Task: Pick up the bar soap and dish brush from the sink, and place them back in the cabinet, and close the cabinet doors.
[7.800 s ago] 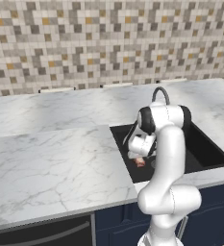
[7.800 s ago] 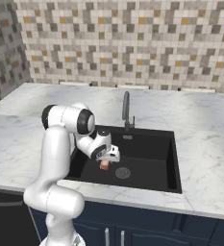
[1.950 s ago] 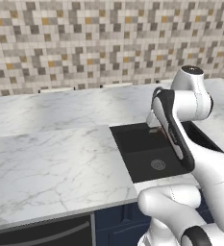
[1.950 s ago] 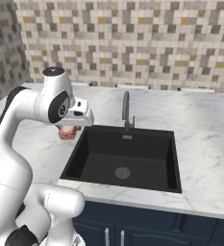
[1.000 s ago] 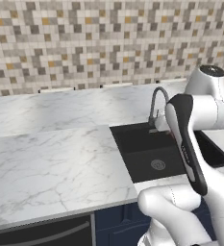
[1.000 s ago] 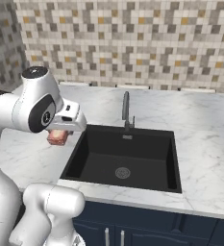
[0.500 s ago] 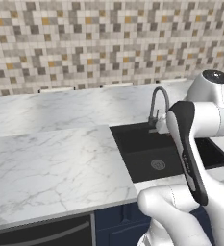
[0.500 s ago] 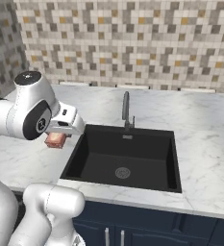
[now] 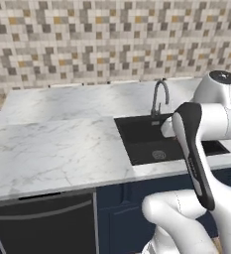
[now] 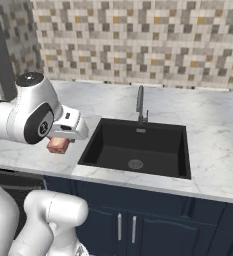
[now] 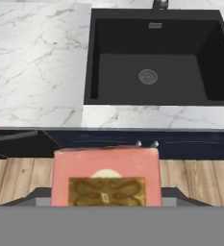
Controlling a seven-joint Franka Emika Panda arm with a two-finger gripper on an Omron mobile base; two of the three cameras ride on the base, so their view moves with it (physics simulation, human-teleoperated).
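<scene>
A: Soap (image 11: 105,181) sits between the jaws of the gripper (image 10: 61,142), clamped across its width and lifted clear of the sink (image 10: 138,148). In the hand view it hangs over the near counter (image 11: 36,57) edge and the wood floor (image 11: 17,180), left of the basin.

B: And the brush?

A: I can't make it out. The basin floor around the drain (image 11: 148,76) looks bare, but a black brush on black could hide there.

B: What could spoil this from here?

A: Mostly the carry. The bar is smooth and held only by its two sides; a quick swing up toward the cabinet could let it twist or slide out, and from here it would drop to the floor, not the counter.

B: Anything else?

A: The arm (image 9: 201,149) is folded tight against its own body, so a wide turn risks clipping the faucet (image 10: 140,104) or the counter lip. Also, no wall cabinet is visible in these views, so the base probably has to reposition, and a jolt then could loosen the hold.
</scene>
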